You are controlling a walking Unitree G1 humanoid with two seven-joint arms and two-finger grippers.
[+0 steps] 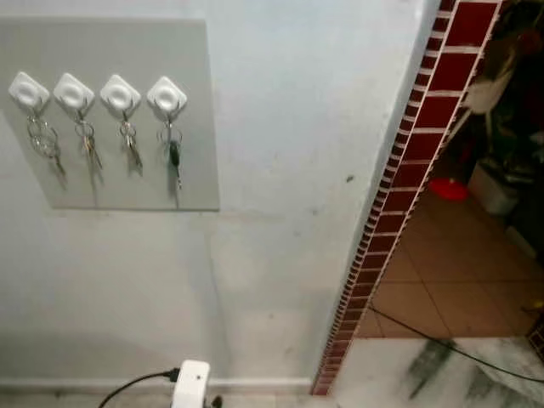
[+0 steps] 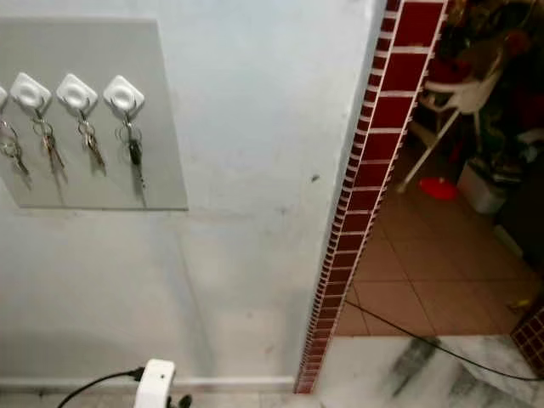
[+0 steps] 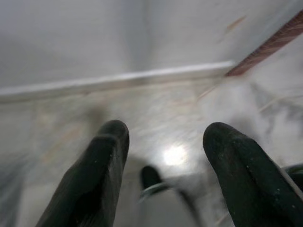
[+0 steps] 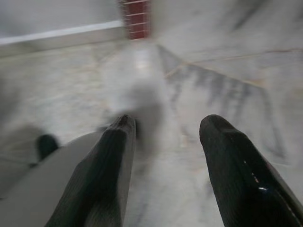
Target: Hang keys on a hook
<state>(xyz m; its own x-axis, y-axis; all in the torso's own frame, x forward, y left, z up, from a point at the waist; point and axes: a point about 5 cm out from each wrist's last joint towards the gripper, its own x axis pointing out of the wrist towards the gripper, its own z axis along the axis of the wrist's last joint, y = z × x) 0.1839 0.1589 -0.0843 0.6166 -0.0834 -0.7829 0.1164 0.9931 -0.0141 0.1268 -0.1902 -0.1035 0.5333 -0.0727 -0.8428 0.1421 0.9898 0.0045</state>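
Observation:
A grey board [image 1: 110, 170] on the pale wall carries several white hooks [image 1: 167, 95] in a row. A bunch of keys hangs from each, the rightmost keys [image 1: 172, 157] with a dark fob. My left gripper [image 3: 163, 137] hangs low over the marble floor, open with nothing between its fingers. My right gripper [image 4: 165, 127] also points down at the floor, open and empty. Both wrist views are blurred.
A red tiled pillar edge [image 1: 399, 187] ends the wall on the right; beyond it lies a brown tiled room with clutter and a red dish [image 1: 448, 189]. A white part of my own arm with a black cable [image 1: 189, 382] shows in front of the skirting. A black cable [image 1: 442, 344] crosses the floor.

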